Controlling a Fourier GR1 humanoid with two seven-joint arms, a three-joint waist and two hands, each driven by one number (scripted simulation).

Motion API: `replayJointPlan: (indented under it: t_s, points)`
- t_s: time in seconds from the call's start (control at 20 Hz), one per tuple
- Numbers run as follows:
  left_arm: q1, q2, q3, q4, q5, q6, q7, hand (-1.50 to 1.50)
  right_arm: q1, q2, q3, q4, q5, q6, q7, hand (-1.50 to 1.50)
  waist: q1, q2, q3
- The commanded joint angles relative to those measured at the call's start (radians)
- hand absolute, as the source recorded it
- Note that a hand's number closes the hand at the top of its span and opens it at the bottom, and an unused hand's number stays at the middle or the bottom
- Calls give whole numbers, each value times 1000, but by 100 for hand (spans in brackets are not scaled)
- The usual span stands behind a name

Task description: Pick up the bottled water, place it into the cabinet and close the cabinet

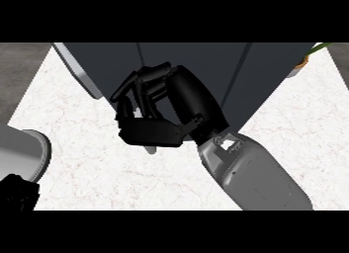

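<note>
The dark grey cabinet (206, 64) stands at the back of the white counter (89, 148), seen from above. My right hand (158, 126) is in front of the cabinet's lower left part, with its fingers (151, 79) curled up against the cabinet face. Only pale slivers of the bottled water (137, 107) show between the curled fingers; the rest of it is hidden by the hand. My left hand (9, 195) sits dark at the lower left corner, away from the cabinet.
A light grey panel edge (82, 74) runs along the cabinet's left side. A small orange and green object (305, 60) peeks out behind the cabinet's right corner. My left forearm (16, 153) lies at the left edge.
</note>
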Motion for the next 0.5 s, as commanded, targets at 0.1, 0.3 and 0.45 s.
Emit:
replayJointPlan:
  t_s: [0.1, 0.3, 0.45]
  points:
    - [2, 5, 77, 63, 24, -77, -27, 150, -109, 11, -149, 344, -68, 164, -176, 150, -15, -1, -1]
    - [18, 13, 58, 1, 3, -47, 15, 150, -110, -52, -226, 478, -97, 259, -274, 150, -8, 4, 0]
    - [24, -5, 39, 14, -8, -74, -11, 150, -168, -95, -265, 518, -114, 284, -264, 150, -2, 7, 0]
